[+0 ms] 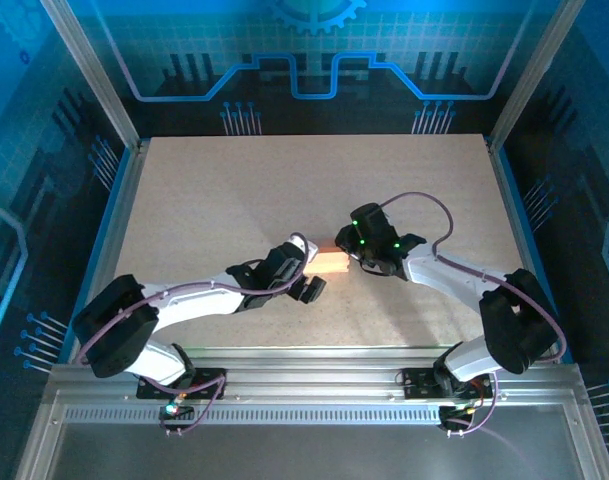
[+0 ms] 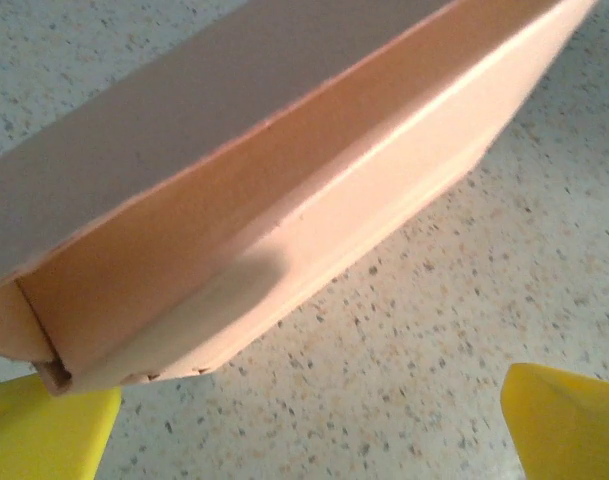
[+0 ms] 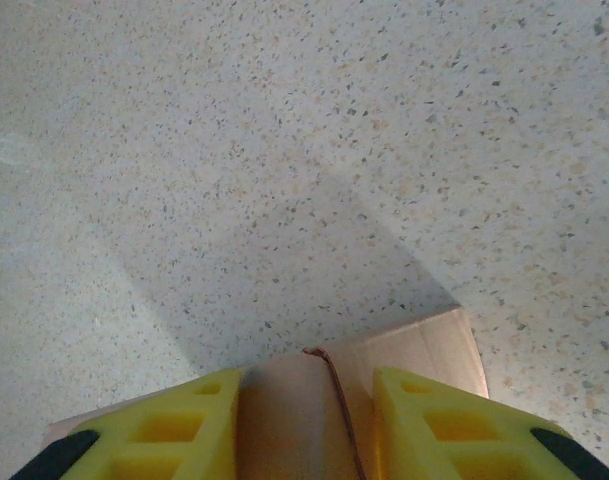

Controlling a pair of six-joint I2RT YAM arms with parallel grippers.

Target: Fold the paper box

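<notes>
The paper box (image 1: 331, 262) is a small salmon-pink cardboard shape held up above the table between the two arms. My right gripper (image 1: 352, 256) holds its right end. In the right wrist view the yellow fingers (image 3: 164, 430) are shut on the box (image 3: 284, 410) from both sides, and a thin cardboard edge stands up between them at the right gripper (image 3: 306, 385). My left gripper (image 1: 317, 274) sits at the box's left end. In the left wrist view the left gripper (image 2: 304, 440) is wide open, and the paper box (image 2: 314, 200) lies just beyond its fingertips (image 2: 569, 430), outside the jaws.
The speckled tabletop (image 1: 234, 190) stretches far and to both sides of the box. Metal frame posts and blue walls (image 1: 124, 190) bound it left, right and at the back. A metal rail (image 1: 304, 385) carries the arm bases at the near edge.
</notes>
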